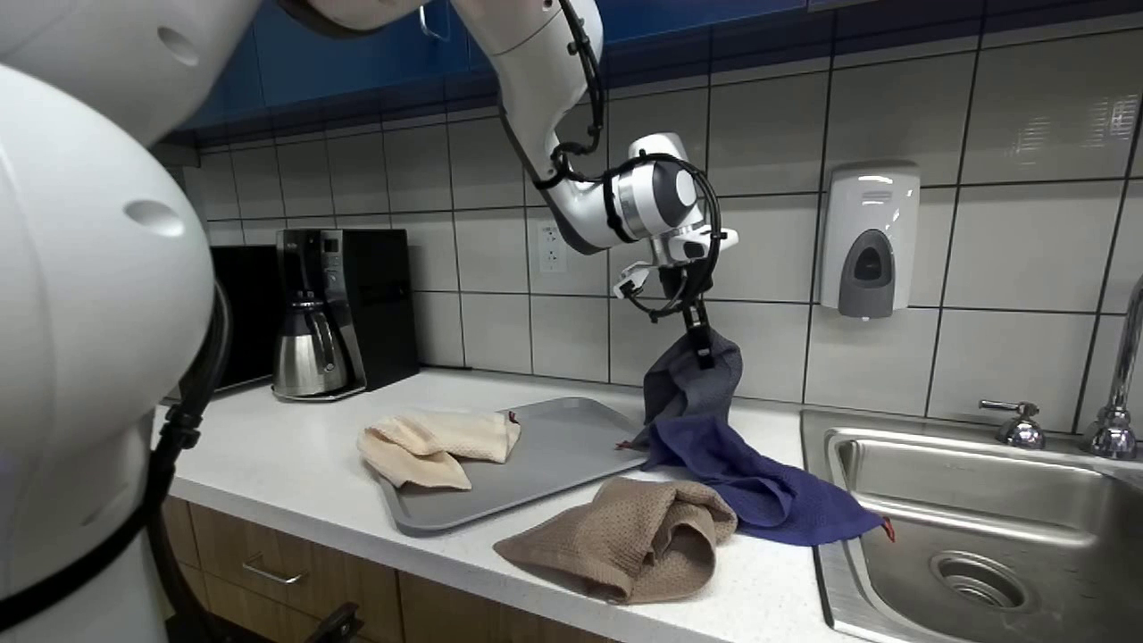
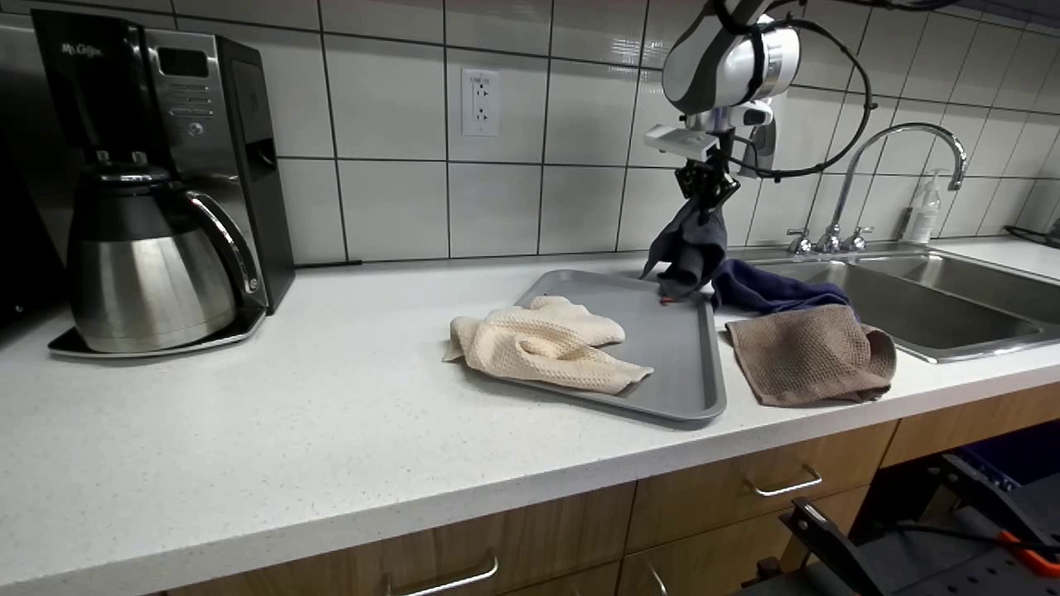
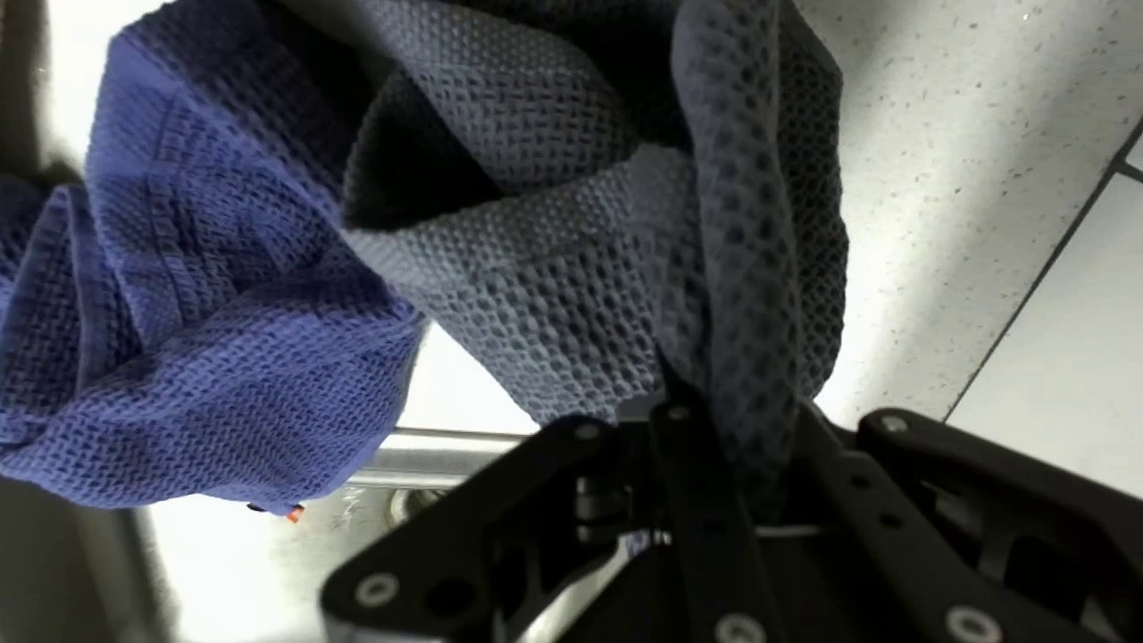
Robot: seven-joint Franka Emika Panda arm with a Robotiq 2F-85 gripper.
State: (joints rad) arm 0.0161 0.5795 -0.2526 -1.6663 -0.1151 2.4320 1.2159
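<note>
The hand pinches the gray waffle-weave towel, apparently the carrying step, and the next move likely calls for care beside the navy towel.

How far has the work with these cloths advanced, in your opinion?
Apparently done: the cream cloth lies on the tray, overhanging one edge. In hand: the jaws are shut on the gray cloth, which hangs at the tray's far end. Perhaps left: the blue cloth and brown cloth, both unheld, lie beside the tray.
</note>
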